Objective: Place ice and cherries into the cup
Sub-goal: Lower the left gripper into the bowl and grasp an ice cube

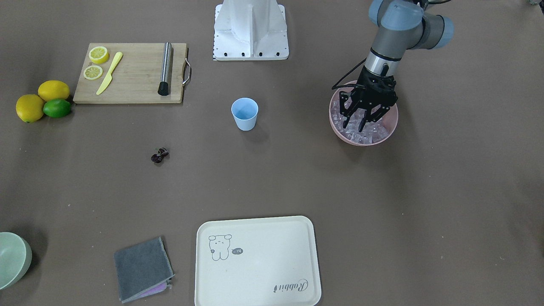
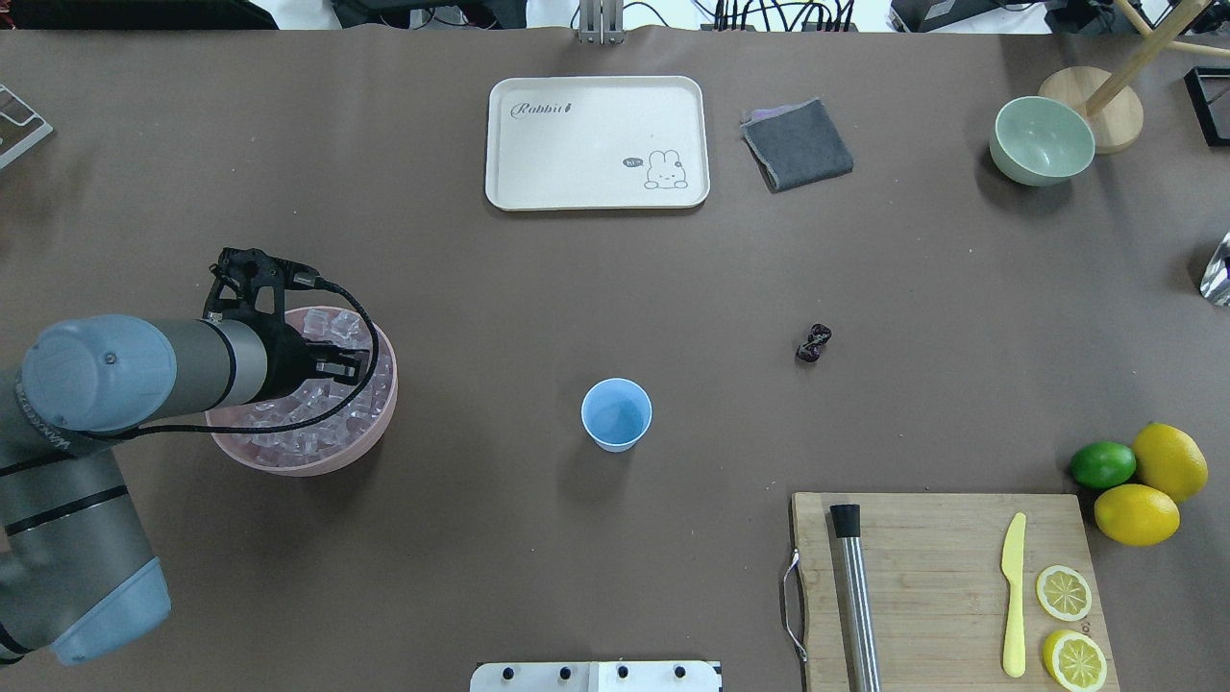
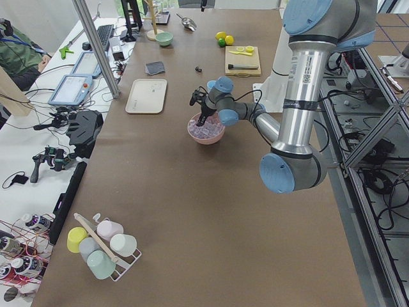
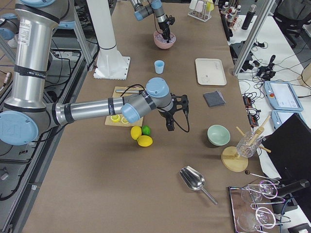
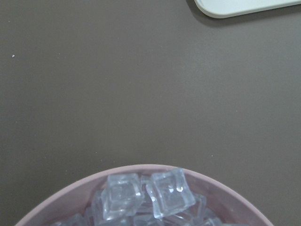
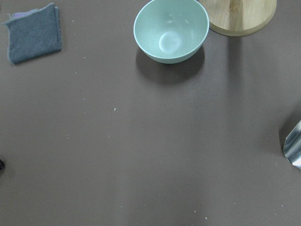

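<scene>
I had left gripper partly closed in pink bowl, tips down in the ice, a cube most likely caught; cup well apart.

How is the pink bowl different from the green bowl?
The pink bowl is full of ice cubes; the green bowl is empty. The left gripper dips into the pink bowl; no gripper is at the green bowl. The pink bowl also looks wider than the green bowl. Both are round and stand upright on the brown table.
</scene>
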`<state>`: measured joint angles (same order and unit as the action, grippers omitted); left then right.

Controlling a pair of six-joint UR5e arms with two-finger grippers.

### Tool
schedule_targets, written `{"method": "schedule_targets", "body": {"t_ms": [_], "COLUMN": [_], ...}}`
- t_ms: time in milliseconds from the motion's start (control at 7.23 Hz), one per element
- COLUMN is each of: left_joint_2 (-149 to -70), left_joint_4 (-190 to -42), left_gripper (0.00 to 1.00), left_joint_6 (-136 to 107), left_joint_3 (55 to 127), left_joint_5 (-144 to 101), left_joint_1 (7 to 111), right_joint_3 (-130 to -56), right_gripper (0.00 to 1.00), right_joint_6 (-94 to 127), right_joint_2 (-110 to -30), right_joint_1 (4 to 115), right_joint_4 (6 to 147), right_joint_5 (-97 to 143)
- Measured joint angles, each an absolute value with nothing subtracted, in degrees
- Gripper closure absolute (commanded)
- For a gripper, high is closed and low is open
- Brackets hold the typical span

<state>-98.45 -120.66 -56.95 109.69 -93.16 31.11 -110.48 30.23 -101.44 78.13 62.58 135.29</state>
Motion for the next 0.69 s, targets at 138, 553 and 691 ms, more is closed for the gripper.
{"method": "schedule_targets", "body": {"t_ms": [138,553,691], "left_joint_2": [-98.38,-98.14,-98.02], "left_joint_4": [-120.67,-120.69,-120.71], "left_gripper": [1.0,1.0,1.0], "left_joint_6": [-56.95,-57.03,-57.06], "left_joint_3": [109.85,110.69,111.05], "left_joint_5": [-93.16,-93.12,-93.24], "left_joint_1": [31.18,31.28,31.32], "right_joint_3": [-110.48,-110.48,-110.48], "right_gripper": [0.0,0.0,0.0], "right_joint_6": [30.23,30.24,30.23], "right_joint_2": [-101.46,-101.46,-101.44], "right_joint_1": [78.13,78.12,78.09], "right_joint_4": [62.58,62.58,62.58], "right_joint_5": [135.27,135.26,135.26]}}
